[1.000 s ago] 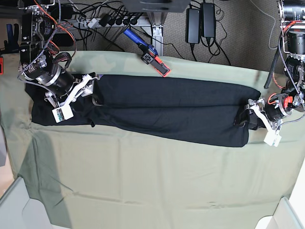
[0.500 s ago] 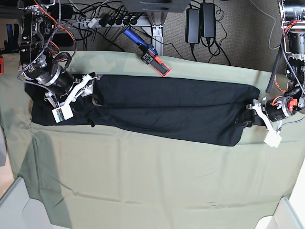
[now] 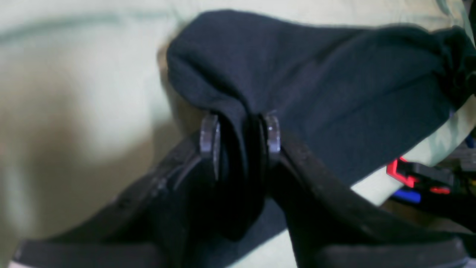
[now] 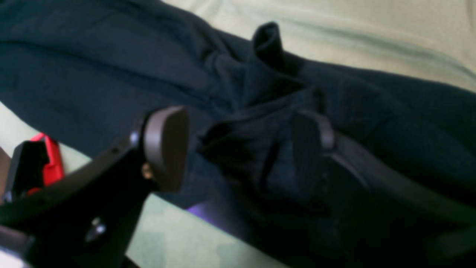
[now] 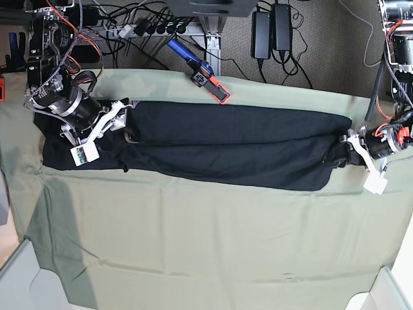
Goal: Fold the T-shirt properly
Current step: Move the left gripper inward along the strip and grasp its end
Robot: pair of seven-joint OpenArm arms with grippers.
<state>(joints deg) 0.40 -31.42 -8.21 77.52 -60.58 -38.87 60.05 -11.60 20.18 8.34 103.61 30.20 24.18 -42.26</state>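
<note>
Base view: left gripper (image 5: 344, 154) newly clamped on T-shirt (image 5: 226, 145), right gripper (image 5: 122, 123) agape.

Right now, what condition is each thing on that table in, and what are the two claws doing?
T-shirt: folded into a long black band lying across the cloth.
Left gripper: shut on a bunched end of the T-shirt.
Right gripper: open, jaws on either side of rumpled fabric.
Pale green cloth: spread flat, lightly creased.
</note>
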